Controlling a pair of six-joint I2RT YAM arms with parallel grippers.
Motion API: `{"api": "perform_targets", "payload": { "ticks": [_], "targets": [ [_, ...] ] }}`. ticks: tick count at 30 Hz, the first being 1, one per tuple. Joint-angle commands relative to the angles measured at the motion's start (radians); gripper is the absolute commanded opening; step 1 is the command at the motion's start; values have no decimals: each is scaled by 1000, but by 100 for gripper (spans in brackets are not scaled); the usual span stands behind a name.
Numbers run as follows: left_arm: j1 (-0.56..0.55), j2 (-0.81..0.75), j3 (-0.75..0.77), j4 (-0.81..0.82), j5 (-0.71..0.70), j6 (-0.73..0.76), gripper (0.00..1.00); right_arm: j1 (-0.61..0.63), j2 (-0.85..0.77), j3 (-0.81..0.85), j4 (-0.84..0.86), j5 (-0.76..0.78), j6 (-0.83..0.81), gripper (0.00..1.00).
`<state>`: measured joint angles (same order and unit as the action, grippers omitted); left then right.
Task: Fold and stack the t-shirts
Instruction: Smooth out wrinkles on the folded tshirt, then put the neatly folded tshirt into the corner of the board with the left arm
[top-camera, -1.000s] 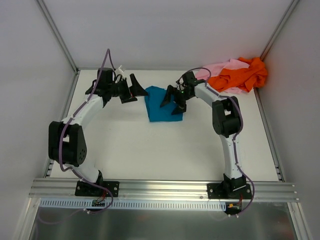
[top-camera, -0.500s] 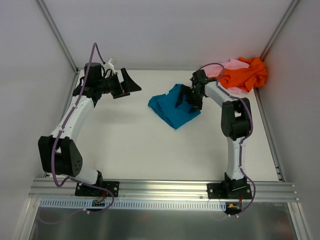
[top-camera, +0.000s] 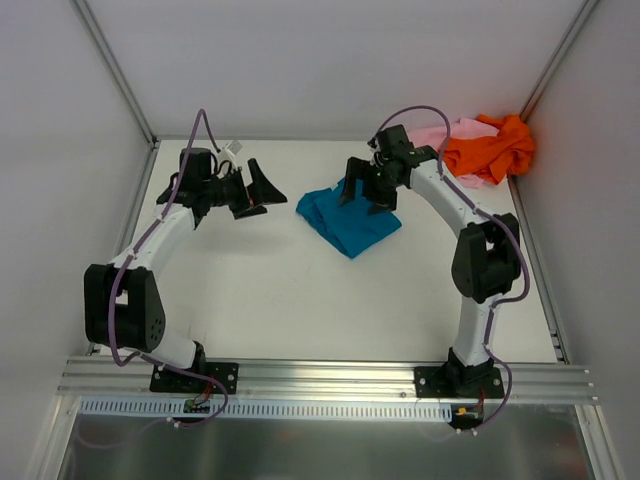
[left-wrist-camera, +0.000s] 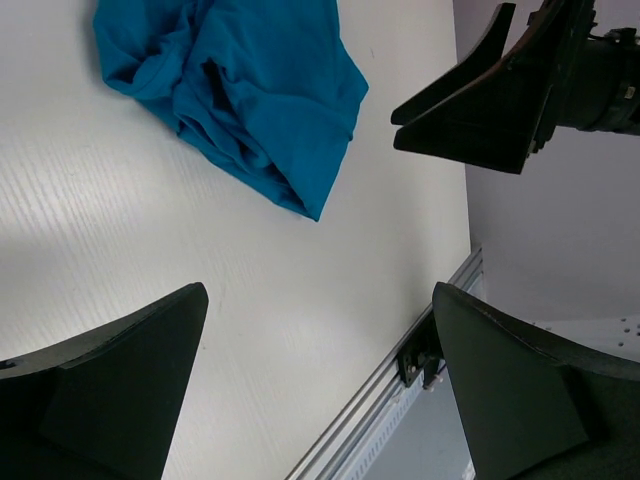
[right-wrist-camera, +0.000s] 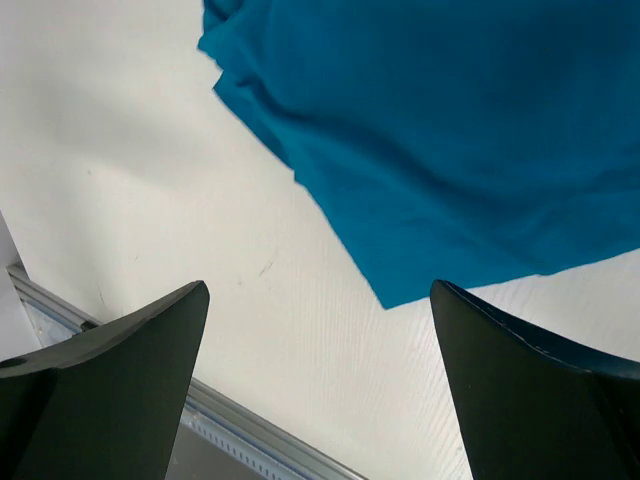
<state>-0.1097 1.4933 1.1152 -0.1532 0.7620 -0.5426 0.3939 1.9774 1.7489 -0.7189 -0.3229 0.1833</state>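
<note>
The teal-blue t-shirt (top-camera: 345, 218) lies crumpled on the white table at mid-back; it also shows in the left wrist view (left-wrist-camera: 240, 85) and the right wrist view (right-wrist-camera: 450, 130). The bright orange t-shirt (top-camera: 488, 148) lies heaped on the pale pink t-shirt (top-camera: 447, 133) in the back right corner. My left gripper (top-camera: 256, 189) is open and empty, left of the teal shirt and apart from it. My right gripper (top-camera: 366, 186) is open and empty, well above the teal shirt.
White walls with metal posts close in the back and both sides. A metal rail (top-camera: 320, 378) runs along the near edge by the arm bases. The right gripper shows in the left wrist view (left-wrist-camera: 480, 95).
The right gripper rose from the teal shirt, which now lies crumpled, and moved back and left above it. The left gripper swung slightly toward the near edge.
</note>
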Motion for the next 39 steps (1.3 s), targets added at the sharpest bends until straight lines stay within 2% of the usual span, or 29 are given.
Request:
{"api": "perform_targets", "payload": {
  "ticks": [1, 7, 12, 23, 30, 39],
  "targets": [
    [4, 25, -2, 82, 54, -20, 99, 17, -71, -41, -33, -1, 12, 100],
    [4, 58, -9, 95, 83, -20, 99, 62, -2, 21, -105, 50, -69, 99],
    [4, 62, -12, 110, 89, -17, 99, 204, 72, 161, -305, 317, -290, 100],
    [4, 87, -11, 138, 94, -30, 99, 316, 18, 14, -260, 547, -372, 99],
    [4, 88, -3, 126, 92, -30, 99, 318, 57, -45, -188, 553, -392, 99],
    [4, 91, 6, 70, 89, -5, 99, 319, 141, -8, -143, 505, -375, 99]
  ]
}}
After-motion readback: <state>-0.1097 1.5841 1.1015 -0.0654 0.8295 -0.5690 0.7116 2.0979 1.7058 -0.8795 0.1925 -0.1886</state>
